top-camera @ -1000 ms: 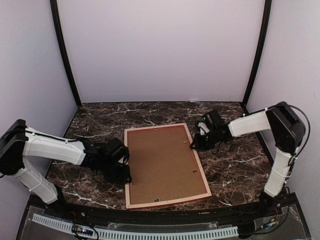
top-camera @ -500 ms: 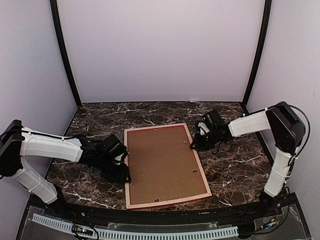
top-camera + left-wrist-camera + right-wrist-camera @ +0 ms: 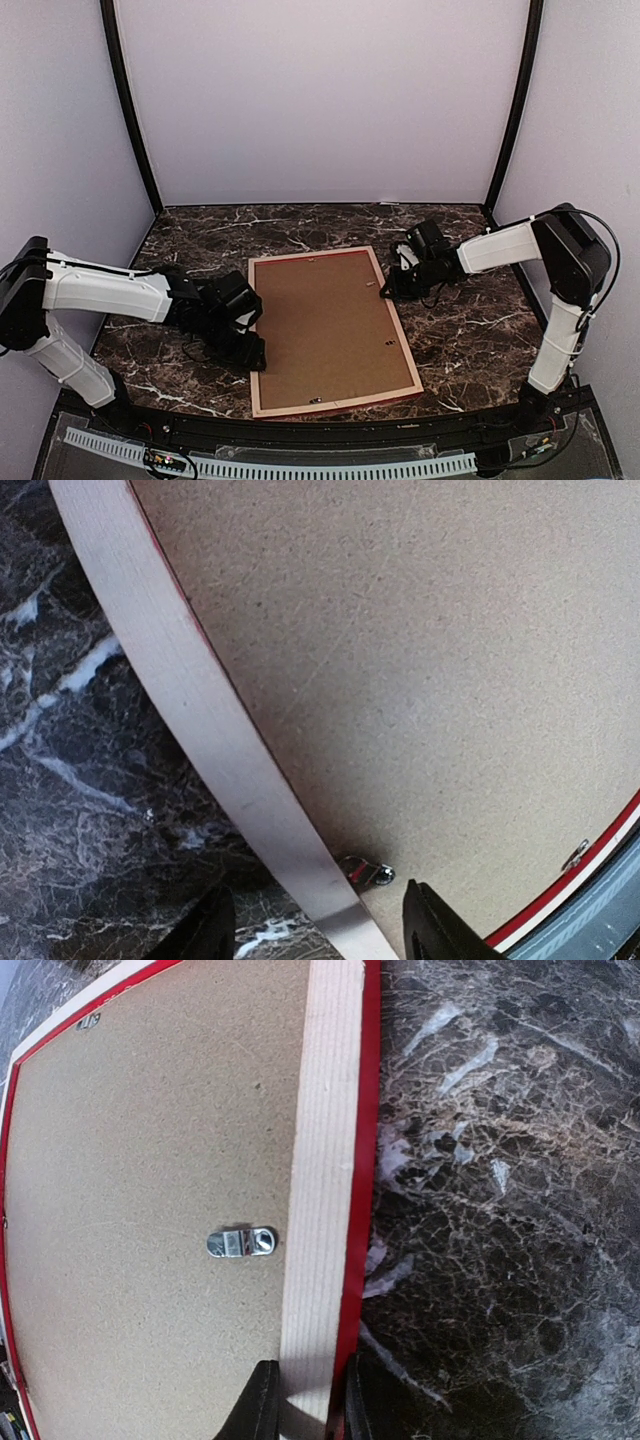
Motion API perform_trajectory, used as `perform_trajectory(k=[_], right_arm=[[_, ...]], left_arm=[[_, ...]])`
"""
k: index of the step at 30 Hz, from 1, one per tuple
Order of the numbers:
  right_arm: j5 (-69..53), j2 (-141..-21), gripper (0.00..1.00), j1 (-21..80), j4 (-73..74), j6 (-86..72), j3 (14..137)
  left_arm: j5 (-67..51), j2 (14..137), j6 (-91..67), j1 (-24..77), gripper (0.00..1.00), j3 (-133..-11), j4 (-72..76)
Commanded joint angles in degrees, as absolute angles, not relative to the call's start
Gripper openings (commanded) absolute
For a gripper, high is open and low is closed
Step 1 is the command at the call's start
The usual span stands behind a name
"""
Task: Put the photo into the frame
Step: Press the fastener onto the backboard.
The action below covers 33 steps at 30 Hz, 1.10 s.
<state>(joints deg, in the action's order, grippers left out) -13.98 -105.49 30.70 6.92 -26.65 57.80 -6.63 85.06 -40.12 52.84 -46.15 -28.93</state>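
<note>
Marble table [image 3: 470,340]: frame [image 3: 200,710] between wide left fingers [image 3: 200,935], right fingers [image 3: 258,1405] tight on it.

Two arms in matching livery: the left arm [image 3: 100,290] and the right arm [image 3: 500,245] wear smooth white shells on their long links, with chunky black housings at the joints. A thin black cable [image 3: 606,262] loops along the right arm's outer side, and another runs by the left arm's forearm. Each wrist ends in a boxy black unit. Close up, the left gripper [image 3: 318,935] shows matt black fingers [image 3: 210,932] with rounded tips. The right gripper [image 3: 310,1410] has slim, flat-sided black fingers [image 3: 262,1405].
</note>
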Motion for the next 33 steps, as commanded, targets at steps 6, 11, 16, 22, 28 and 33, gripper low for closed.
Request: perform_trajectory(k=[6,11,16,22,28,33], right_arm=[[-16.4,-107.6,0.12,30.8,7.0,-26.0,55.7],[-16.3,-107.3,0.12,30.8,7.2,-25.9,55.7],[-16.6,-107.7,0.12,30.8,6.8,-26.1,55.7],[-16.6,-107.9,0.12,30.8,6.8,-26.0,55.8],[-16.7,-107.9,0.12,30.8,6.6,-26.1,55.7],[-16.7,-108.0,0.12,30.8,6.7,-25.9,55.9]], left_arm=[[-5.1,87.6,-41.9,53.2,0.60,-47.6,-27.8],[-4.9,88.1,-42.1,53.2,0.57,-48.1,-28.1],[-4.0,87.5,-41.7,53.2,0.55,-48.0,-30.2],[-4.5,86.0,-40.5,53.2,0.58,-49.2,-34.3],[-5.0,86.4,-40.6,53.3,0.58,-49.4,-35.2],[-4.4,88.4,-40.4,53.3,0.54,-49.8,-35.5]])
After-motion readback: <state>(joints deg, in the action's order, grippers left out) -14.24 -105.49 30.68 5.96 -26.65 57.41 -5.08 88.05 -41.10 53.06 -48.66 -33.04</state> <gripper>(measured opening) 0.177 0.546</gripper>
